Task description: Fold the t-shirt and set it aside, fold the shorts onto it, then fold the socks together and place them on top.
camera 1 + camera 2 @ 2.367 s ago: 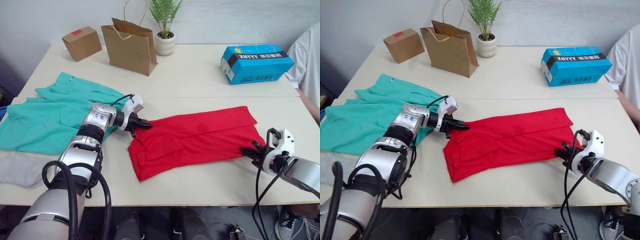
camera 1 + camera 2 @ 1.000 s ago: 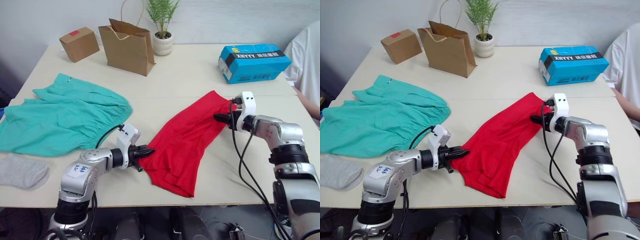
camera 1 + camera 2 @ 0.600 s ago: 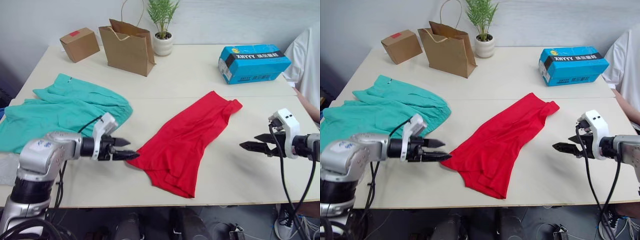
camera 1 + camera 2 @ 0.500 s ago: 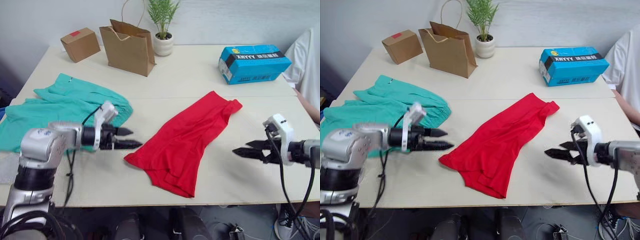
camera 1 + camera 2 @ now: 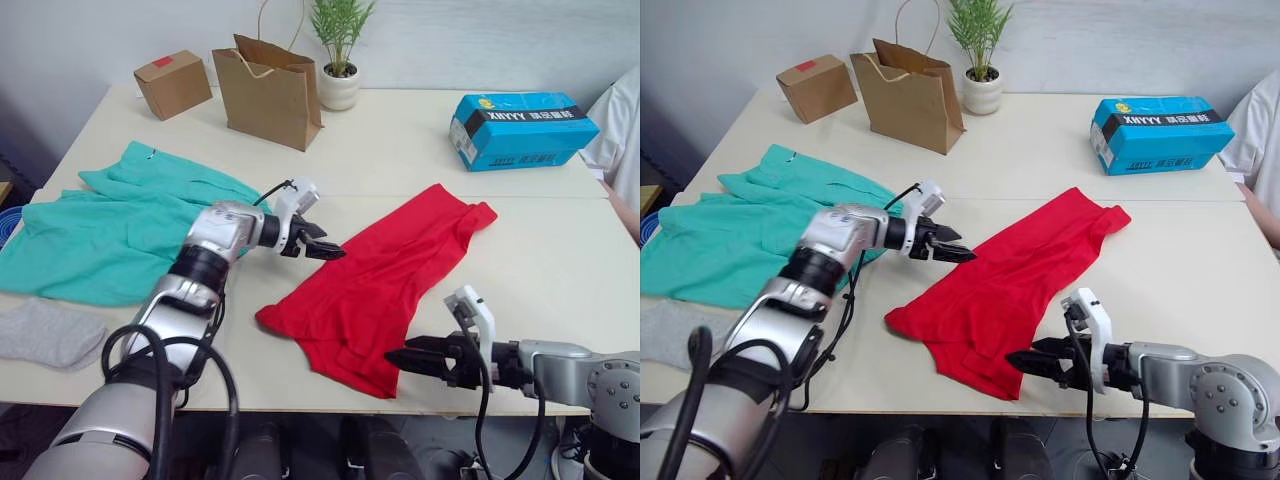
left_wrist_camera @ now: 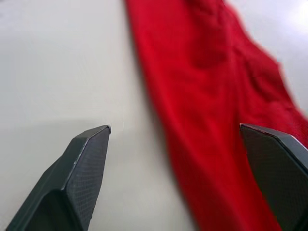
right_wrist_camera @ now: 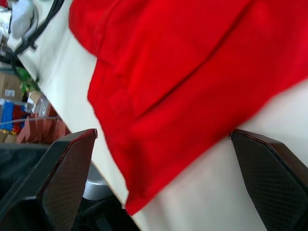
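Observation:
The red t-shirt [image 5: 385, 285] lies folded into a long strip, slanting across the table's middle. My left gripper [image 5: 328, 243] is open at the strip's left long edge, about halfway along, with red cloth [image 6: 207, 96] between its spread fingers. At the near end of the strip, by the table's front edge, my right gripper [image 5: 398, 359] is open and points at the cloth [image 7: 173, 86]. Neither holds anything. The teal shorts [image 5: 110, 230] lie spread out at the left. A grey sock [image 5: 45, 332] lies in front of them near the front left corner.
Along the far side stand a cardboard box [image 5: 172, 83], a brown paper bag [image 5: 268, 90], a potted plant [image 5: 340, 50] and a blue carton [image 5: 525, 128]. A person's white sleeve [image 5: 625, 130] shows at the right edge.
Both grippers let go of the t-shirt and opened. The left one then swung to the strip's left edge, and the right one came round to its near end.

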Controlling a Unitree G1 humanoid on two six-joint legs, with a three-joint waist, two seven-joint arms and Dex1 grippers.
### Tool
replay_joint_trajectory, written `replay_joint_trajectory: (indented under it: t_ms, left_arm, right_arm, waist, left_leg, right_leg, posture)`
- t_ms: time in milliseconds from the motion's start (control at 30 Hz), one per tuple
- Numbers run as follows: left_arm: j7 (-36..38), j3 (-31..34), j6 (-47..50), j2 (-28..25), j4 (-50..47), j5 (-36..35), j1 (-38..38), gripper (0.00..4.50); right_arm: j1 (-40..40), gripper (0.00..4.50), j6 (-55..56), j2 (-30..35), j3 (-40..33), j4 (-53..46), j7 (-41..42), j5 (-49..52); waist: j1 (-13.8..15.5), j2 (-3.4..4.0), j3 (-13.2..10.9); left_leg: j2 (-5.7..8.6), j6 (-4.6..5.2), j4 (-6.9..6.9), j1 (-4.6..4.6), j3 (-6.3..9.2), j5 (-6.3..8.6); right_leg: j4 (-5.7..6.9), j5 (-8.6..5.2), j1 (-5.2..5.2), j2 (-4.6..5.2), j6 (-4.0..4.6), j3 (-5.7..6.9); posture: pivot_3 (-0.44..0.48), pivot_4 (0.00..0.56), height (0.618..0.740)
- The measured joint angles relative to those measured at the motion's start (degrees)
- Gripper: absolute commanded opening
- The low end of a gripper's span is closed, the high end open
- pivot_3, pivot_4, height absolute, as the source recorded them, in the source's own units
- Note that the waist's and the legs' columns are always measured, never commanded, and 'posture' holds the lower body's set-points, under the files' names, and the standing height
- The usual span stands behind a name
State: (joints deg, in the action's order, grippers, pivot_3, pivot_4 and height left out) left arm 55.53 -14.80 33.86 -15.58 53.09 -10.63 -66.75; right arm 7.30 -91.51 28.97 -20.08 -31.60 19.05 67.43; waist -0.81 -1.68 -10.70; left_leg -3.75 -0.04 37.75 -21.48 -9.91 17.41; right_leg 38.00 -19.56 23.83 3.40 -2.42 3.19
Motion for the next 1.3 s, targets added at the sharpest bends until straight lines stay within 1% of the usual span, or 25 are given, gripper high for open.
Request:
replay_joint_trajectory:
  t_ms: [33, 133, 200, 233, 267, 333, 367, 433, 500, 533, 633, 767, 833, 867, 1033, 1167, 1300]
  left_arm:
    - [-0.5, 0.9, -1.5, 1.4, 2.9, 0.1, -1.1, 4.46]
    - [-1.0, 2.6, -4.5, 4.1, 9.1, 1.4, -3.6, 4.50]
    - [-1.0, 3.8, -5.8, 6.2, 12.9, 2.1, -4.9, 4.50]
    - [-1.0, 4.5, -5.9, 6.7, 13.6, 2.1, -5.2, 4.50]
    - [-1.2, 5.7, -5.6, 7.2, 15.3, 1.9, -5.8, 4.50]
    - [-1.9, 8.1, -4.8, 7.7, 17.7, 1.7, -6.9, 4.50]
    - [-2.5, 9.3, -4.8, 7.9, 18.2, 1.7, -7.0, 4.31]
    - [-3.2, 11.2, -5.0, 8.1, 19.6, 1.7, -7.2, 3.93]
    - [-3.3, 11.8, -4.9, 8.3, 20.1, 2.1, -7.2, 3.30]
    - [-3.5, 12.2, -5.1, 8.7, 20.2, 2.2, -7.2, 3.02]
    - [-7.2, 15.0, -5.9, 10.4, 21.3, 2.1, -7.2, 2.05]
    - [-8.0, 15.9, -5.8, 11.3, 21.9, 2.8, -7.2, 0.78]
    - [-8.2, 16.0, -6.0, 11.3, 21.9, 3.4, -7.0, 0.20]
    - [-8.9, 16.5, -6.4, 11.2, 21.9, 3.4, -6.7, 0.04]
    - [-9.6, 18.3, -7.1, 9.8, 21.8, 3.4, -6.4, 0.04]
    - [-10.6, 18.3, -8.4, 7.0, 20.9, 4.1, -5.7, 0.04]
    - [-10.3, 18.6, -7.3, 4.3, 17.4, 4.0, -2.9, 0.04]
  right_arm:
    - [-0.1, 4.50, 0.0, -0.6, 0.3, 0.0, -1.3, 0.9]
    - [0.3, 3.94, 0.0, -3.2, 0.7, 0.1, -5.6, 2.7]
    - [0.3, 3.29, -0.1, -5.6, 0.7, 0.5, -8.9, 3.7]
    - [0.3, 2.89, -0.2, -6.1, 0.8, 0.6, -9.9, 4.1]
    - [0.3, 2.64, -0.2, -6.5, 0.8, 0.9, -11.0, 4.5]
    - [0.2, 1.94, -0.2, -6.9, 0.9, 1.3, -12.7, 4.8]
    - [0.2, 1.52, -0.1, -6.9, 1.0, 1.4, -13.5, 4.9]
    - [0.1, 0.89, 0.1, -6.9, 1.1, 1.7, -14.9, 5.1]
    - [0.1, 0.14, 0.5, -6.9, 1.1, 2.2, -15.6, 5.5]
    - [0.1, 0.00, 0.8, -6.7, 1.2, 2.4, -15.8, 5.5]
    - [0.3, 0.00, 1.8, -5.0, 1.9, 2.6, -15.5, 5.5]
    - [0.9, 0.00, 3.9, -3.5, 2.1, 2.6, -15.2, 5.8]
    - [0.6, 0.00, 4.5, -2.9, 2.3, 2.6, -15.1, 6.0]
    - [0.3, 0.00, 5.0, -2.7, 2.4, 2.6, -15.1, 6.0]
    - [-1.2, 0.00, 7.5, -1.2, 2.4, 2.7, -14.7, 6.2]
    - [-1.6, 0.00, 9.3, 3.5, 1.5, 4.2, -13.1, 5.5]
    - [-1.2, 0.00, 11.5, 8.9, 1.5, 7.7, -8.6, 3.1]
  waist:
    - [-0.1, 0.00, 0.0]
    - [-0.8, -0.08, 0.0]
    - [-1.0, -0.08, 0.0]
    - [-1.0, -0.08, 0.0]
    - [-0.9, -0.08, 0.0]
    - [-0.9, -0.08, 0.0]
    - [-0.9, -0.08, 0.0]
    - [-0.9, -0.08, 0.0]
    - [-0.8, -0.08, 0.0]
    - [-0.8, -0.08, 0.0]
    - [-0.8, -0.08, 0.0]
    - [-0.8, -0.09, 0.0]
    - [-0.8, -0.09, 0.0]
    - [-0.8, -0.09, 0.0]
    - [-0.8, -0.09, 0.0]
    - [-0.8, -0.09, 0.0]
    - [-0.8, -0.09, 0.0]
  left_leg:
    - [0.00, 0.00, -0.01, -0.01, 0.00, 0.00]
    - [-0.01, 0.00, 0.01, -0.01, 0.01, 0.00]
    - [-0.01, 0.00, 0.00, 0.00, 0.00, 0.00]
    - [-0.02, 0.00, -0.01, -0.01, 0.00, 0.00]
    - [-0.02, 0.00, -0.01, -0.01, 0.00, 0.00]
    - [0.01, 0.00, 0.00, -0.03, 0.00, 0.00]
    - [0.02, 0.00, 0.01, -0.04, 0.00, 0.00]
    - [0.02, 0.01, 0.01, -0.05, 0.00, 0.00]
    - [0.01, 0.00, 0.00, -0.05, 0.00, 0.00]
    - [0.01, 0.00, 0.00, -0.05, 0.00, 0.00]
    - [0.03, 0.01, 0.02, -0.06, 0.00, 0.00]
    - [0.03, 0.00, 0.02, -0.06, 0.00, 0.00]
    - [0.02, 0.00, 0.00, -0.06, -0.01, 0.00]
    - [0.01, 0.00, 0.00, -0.06, 0.00, -0.01]
    - [0.02, 0.00, 0.02, -0.06, -0.02, -0.01]
    - [0.01, -0.01, 0.02, -0.05, -0.03, -0.01]
    - [0.02, -0.01, 0.04, -0.05, -0.05, -0.01]
  right_leg:
    - [0.00, 0.00, 0.00, 0.01, 0.00, 0.00]
    - [0.01, 0.00, 0.00, 0.01, 0.00, 0.02]
    - [0.03, 0.00, 0.01, 0.01, 0.00, 0.03]
    - [0.03, 0.00, 0.03, 0.00, 0.00, 0.03]
    - [0.03, 0.00, 0.03, 0.00, 0.00, 0.03]
    - [0.02, 0.00, 0.03, 0.02, 0.00, 0.03]
    - [0.02, 0.00, 0.04, 0.04, -0.01, 0.03]
    - [0.02, 0.00, 0.04, 0.04, -0.01, 0.03]
    - [0.02, 0.00, 0.04, 0.03, -0.01, 0.05]
    - [0.02, 0.00, 0.04, 0.03, -0.01, 0.05]
    - [0.01, 0.00, 0.04, 0.05, -0.02, 0.05]
    - [0.02, 0.01, 0.04, 0.02, -0.03, 0.07]
    - [0.02, 0.01, 0.05, 0.02, -0.03, 0.07]
    - [0.02, 0.01, 0.06, 0.02, -0.03, 0.07]
    - [0.03, 0.01, 0.06, 0.04, -0.03, 0.07]
    - [0.04, 0.01, 0.06, 0.02, -0.03, 0.07]
    - [0.05, 0.01, 0.06, 0.03, -0.03, 0.08]
  posture:
    - [0.000, 0.150, 0.740]
    - [0.000, 0.150, 0.740]
    - [0.000, 0.150, 0.740]
    - [0.000, 0.150, 0.740]
    - [0.000, 0.150, 0.740]
    - [0.000, 0.150, 0.740]
    - [0.000, 0.150, 0.740]
    - [0.000, 0.150, 0.740]
    - [0.000, 0.150, 0.740]
    - [0.000, 0.150, 0.740]
    - [0.000, 0.150, 0.740]
    - [0.000, 0.150, 0.740]
    - [0.000, 0.150, 0.740]
    - [0.000, 0.150, 0.740]
    - [0.000, 0.150, 0.740]
    - [0.000, 0.150, 0.740]
    - [0.000, 0.150, 0.740]
